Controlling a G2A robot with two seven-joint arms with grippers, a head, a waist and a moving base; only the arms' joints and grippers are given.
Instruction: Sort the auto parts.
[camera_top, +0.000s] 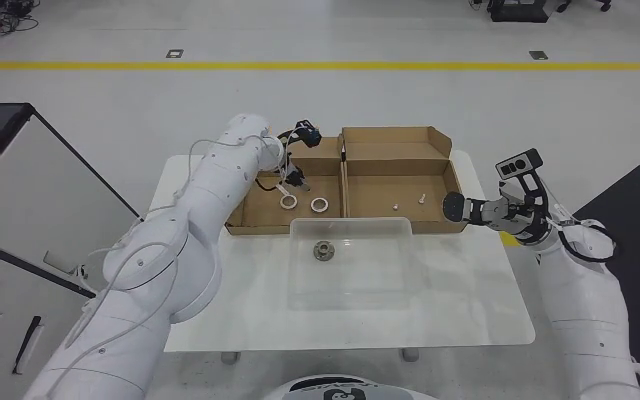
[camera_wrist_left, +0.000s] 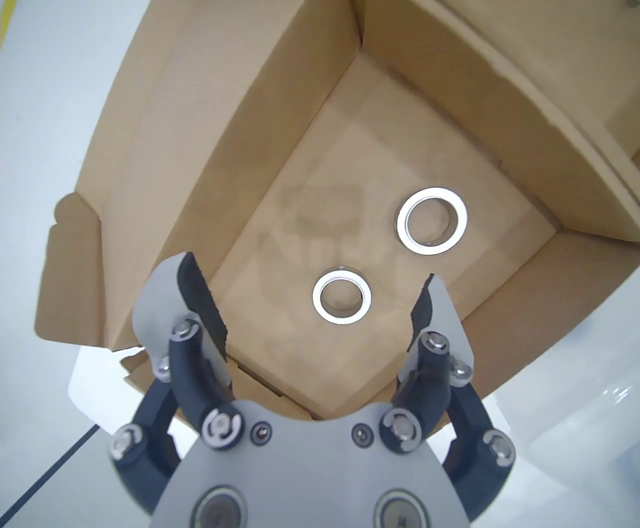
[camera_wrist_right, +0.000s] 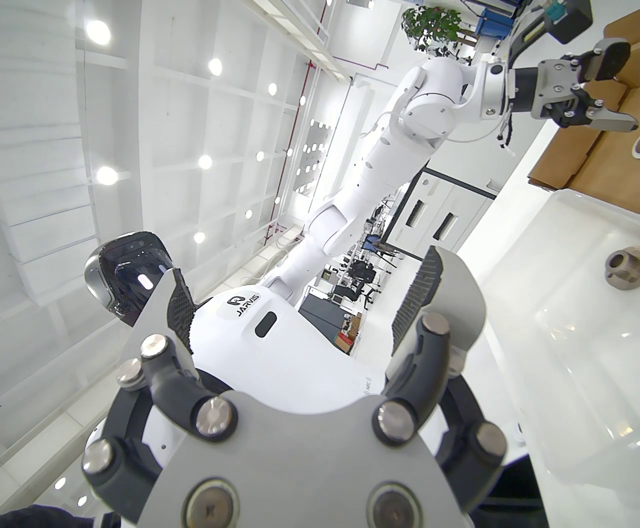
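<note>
Top view: hub (camera_top: 323, 250) sits in the tray (camera_top: 400, 285); left gripper (camera_wrist_left: 308, 272) open, empty, over the box (camera_top: 255, 212) beyond the tray, right gripper (camera_wrist_right: 305, 267) open beside the tray; hub looks small, rigid, slick metal, so pinch across its body.

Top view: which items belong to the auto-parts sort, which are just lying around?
Job:
- two metal rings in the left cardboard box
- two small parts in the right cardboard box
- metal hub in the clear bin
- left gripper, fingers open above the rings
- right gripper, fingers open, beside the right box

Lying about:
- table
- yellow floor line
- black object on the floor
</note>
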